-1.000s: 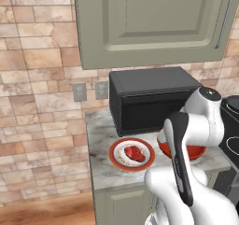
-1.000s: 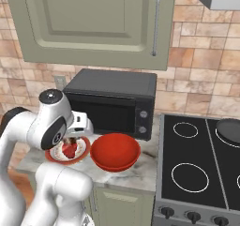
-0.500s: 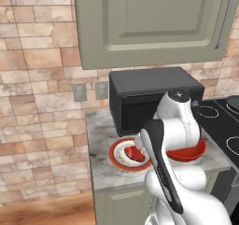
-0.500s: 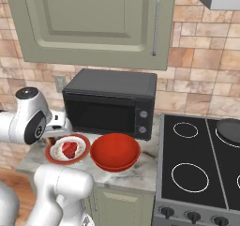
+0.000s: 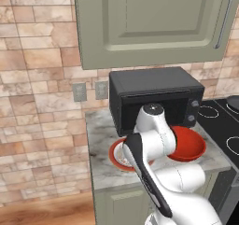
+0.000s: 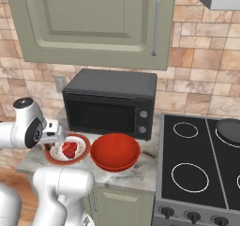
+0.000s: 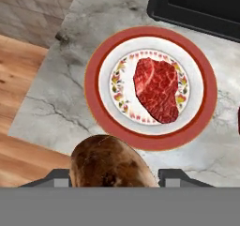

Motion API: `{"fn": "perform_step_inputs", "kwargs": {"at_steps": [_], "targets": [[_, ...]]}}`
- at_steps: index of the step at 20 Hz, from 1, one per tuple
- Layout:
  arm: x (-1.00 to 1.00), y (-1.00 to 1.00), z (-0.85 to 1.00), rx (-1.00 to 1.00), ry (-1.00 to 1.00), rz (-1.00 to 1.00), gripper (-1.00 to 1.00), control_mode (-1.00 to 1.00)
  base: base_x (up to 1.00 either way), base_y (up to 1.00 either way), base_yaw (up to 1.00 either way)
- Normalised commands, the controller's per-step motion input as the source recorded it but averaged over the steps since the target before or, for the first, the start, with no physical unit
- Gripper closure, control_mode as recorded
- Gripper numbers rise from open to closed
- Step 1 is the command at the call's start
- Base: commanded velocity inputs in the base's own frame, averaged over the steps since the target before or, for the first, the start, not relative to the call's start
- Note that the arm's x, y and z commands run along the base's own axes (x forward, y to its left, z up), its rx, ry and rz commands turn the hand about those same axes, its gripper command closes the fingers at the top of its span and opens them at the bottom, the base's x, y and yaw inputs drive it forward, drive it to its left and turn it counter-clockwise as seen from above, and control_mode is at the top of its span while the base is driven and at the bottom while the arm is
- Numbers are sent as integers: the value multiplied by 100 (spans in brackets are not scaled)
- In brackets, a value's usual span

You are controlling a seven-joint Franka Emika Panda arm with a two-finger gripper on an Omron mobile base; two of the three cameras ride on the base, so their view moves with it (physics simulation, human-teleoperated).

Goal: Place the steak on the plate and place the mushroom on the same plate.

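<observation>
While the steak [image 7: 158, 88] already lies flat in the middle of the plate [image 7: 95, 65], half of the task looks done and the mushroom half is left. Taking the plate as the landmark and reading the hand view from left to right: to the plate's left, the marble counter [image 7: 51, 108] ends at its edge, with wooden floor [image 7: 18, 65] beyond. The plate itself rests on the counter, white with a red-orange rim and a patterned ring around the meat. Just below its lower-left rim in this view, close to the camera, sits the mushroom [image 7: 110, 163], a brown rounded lump carried at the gripper [image 7: 112, 176]; the jaws appear to be pinching it from either side, though the fingertips themselves are mostly hidden behind it. It is above the counter beside the plate rather than over the plate's centre, so it is not yet delivered. To the plate's upper right stands the black microwave [image 7: 197, 9], and further right, in the right base view, the red bowl [image 6: 115, 151] is just beside the plate. What remains, I judge, is carrying the mushroom over a bare part of the plate beside the steak and letting it go there.
</observation>
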Motion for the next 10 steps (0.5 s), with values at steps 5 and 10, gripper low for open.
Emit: {"fn": "perform_step_inputs", "kwargs": {"at_steps": [5,10], "targets": [[50,9,-46,0,0,0,100,-100,0,0,0],[47,0,-18,0,-1,0,100,-100,0,0,0]]}}
